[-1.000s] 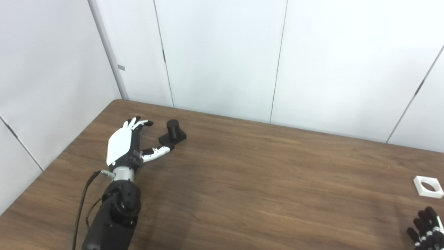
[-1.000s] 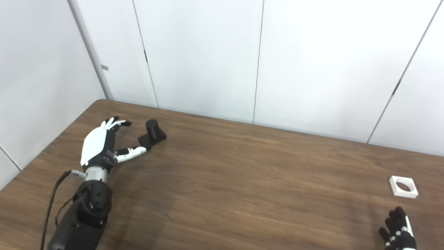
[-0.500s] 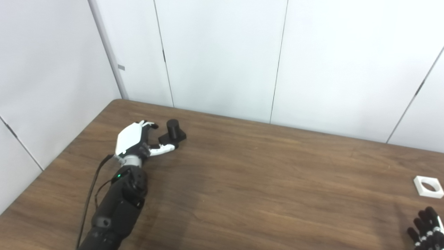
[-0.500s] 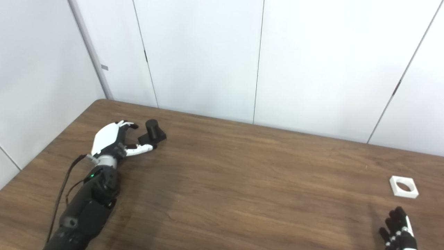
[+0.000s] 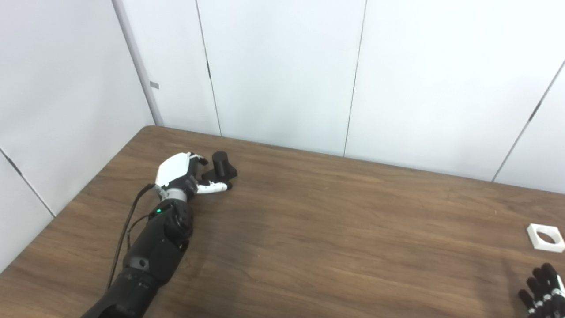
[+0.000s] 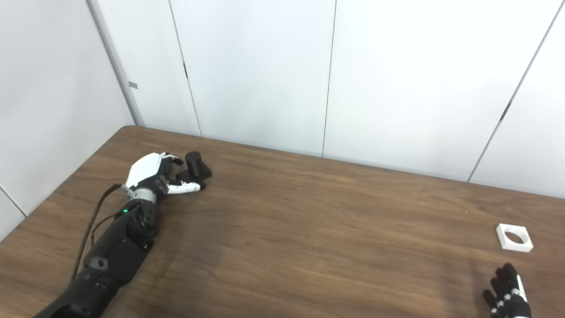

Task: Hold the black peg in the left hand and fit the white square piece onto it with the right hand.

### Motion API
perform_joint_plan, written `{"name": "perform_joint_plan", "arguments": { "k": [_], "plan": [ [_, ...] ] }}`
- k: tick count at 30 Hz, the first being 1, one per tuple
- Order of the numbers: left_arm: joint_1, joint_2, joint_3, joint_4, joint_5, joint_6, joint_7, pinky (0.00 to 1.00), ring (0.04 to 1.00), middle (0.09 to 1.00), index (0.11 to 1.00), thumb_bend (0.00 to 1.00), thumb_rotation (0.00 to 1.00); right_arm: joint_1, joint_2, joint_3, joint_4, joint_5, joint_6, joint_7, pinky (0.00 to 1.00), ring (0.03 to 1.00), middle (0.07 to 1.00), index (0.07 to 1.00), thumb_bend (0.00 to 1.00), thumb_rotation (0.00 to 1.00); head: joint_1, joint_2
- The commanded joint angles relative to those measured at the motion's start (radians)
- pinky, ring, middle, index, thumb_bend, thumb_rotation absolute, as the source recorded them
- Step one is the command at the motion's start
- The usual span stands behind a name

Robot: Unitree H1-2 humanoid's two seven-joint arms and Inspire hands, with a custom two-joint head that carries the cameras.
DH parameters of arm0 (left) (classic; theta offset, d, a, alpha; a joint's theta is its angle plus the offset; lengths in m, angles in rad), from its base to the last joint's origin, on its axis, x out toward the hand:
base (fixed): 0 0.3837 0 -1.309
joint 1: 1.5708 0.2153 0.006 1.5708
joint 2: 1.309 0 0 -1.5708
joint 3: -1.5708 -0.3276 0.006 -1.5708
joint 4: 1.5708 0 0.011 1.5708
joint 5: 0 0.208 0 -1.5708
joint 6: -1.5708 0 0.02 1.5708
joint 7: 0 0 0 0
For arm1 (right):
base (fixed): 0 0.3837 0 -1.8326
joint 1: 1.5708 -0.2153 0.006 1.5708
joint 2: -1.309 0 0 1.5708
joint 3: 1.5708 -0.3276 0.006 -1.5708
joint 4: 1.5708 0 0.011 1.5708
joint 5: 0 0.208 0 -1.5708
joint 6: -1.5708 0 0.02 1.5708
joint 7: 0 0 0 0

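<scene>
Two robot hands and two task pieces appear on a brown wood-grain desk point(image 5: 309, 229) that stands against white wall panels point(image 5: 282, 70). Left hand point(image 5: 178, 173): reached out to the desk's far left corner region, white back plate uppermost, black forearm point(image 5: 150, 251) running back toward the near left edge with a cable point(image 5: 126, 229) looped along its outer side and a small green light showing near the wrist. Its fingers point(image 5: 199, 160) are curled forward and spread apart, their tips just beside the upright cylinder of the black peg point(image 5: 220, 164); the white thumb point(image 5: 214, 187) lies along the near side of the peg's flat base, at or very close to it. Whether any finger actually touches the peg cannot be told at this resolution; the hand has not closed around it, and the peg rests on the desk. Black peg: a short round post rising from a dark square base, upright, near the far edge of the desk, to the left. White square piece point(image 6: 514, 237): flat on the desk near the right edge, a round hole through its middle, well apart from the peg. Right hand point(image 6: 506, 297): only its black fingertips enter at the desk's near right corner, extended and slightly apart, holding nothing, on the near side of the white square piece and not touching it.
</scene>
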Motion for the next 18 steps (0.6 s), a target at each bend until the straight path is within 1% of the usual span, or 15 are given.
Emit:
{"name": "perform_joint_plan", "arguments": {
  "k": [1,6,13,16,18],
  "plan": [
    [-0.048,0.036,0.001,0.006,0.004,0.002,0.017,1.00,1.000,0.950,0.792,0.92,0.45,0.023,0.018,0.008,0.015,0.006,0.004,-0.002,1.00,1.000,1.000,1.000,0.56,1.00,-0.002,0.002],
    [-0.054,0.037,0.001,0.038,-0.008,-0.018,0.025,1.00,1.000,0.938,0.778,0.91,0.45,0.026,0.019,0.008,0.013,0.000,-0.002,-0.003,1.00,1.000,1.000,1.000,0.55,1.00,-0.004,0.003],
    [-0.055,0.042,-0.004,0.040,-0.026,-0.022,0.016,1.00,0.993,0.924,0.754,0.89,0.45,0.028,0.017,0.010,0.009,-0.005,0.004,-0.003,1.00,1.000,1.000,1.000,0.56,1.00,-0.002,0.008],
    [-0.056,0.044,-0.007,0.044,-0.030,-0.021,0.019,1.00,0.988,0.913,0.724,0.89,0.43,0.030,0.021,0.010,0.000,-0.010,0.009,-0.008,1.00,1.000,1.000,1.000,0.54,1.00,-0.002,0.008],
    [-0.055,0.045,-0.010,0.047,-0.032,-0.025,0.024,1.00,0.984,0.904,0.697,0.88,0.41,0.031,0.020,0.010,-0.005,-0.008,0.015,-0.007,1.00,1.000,1.000,1.000,0.54,1.00,-0.002,0.008]
  ]
}}
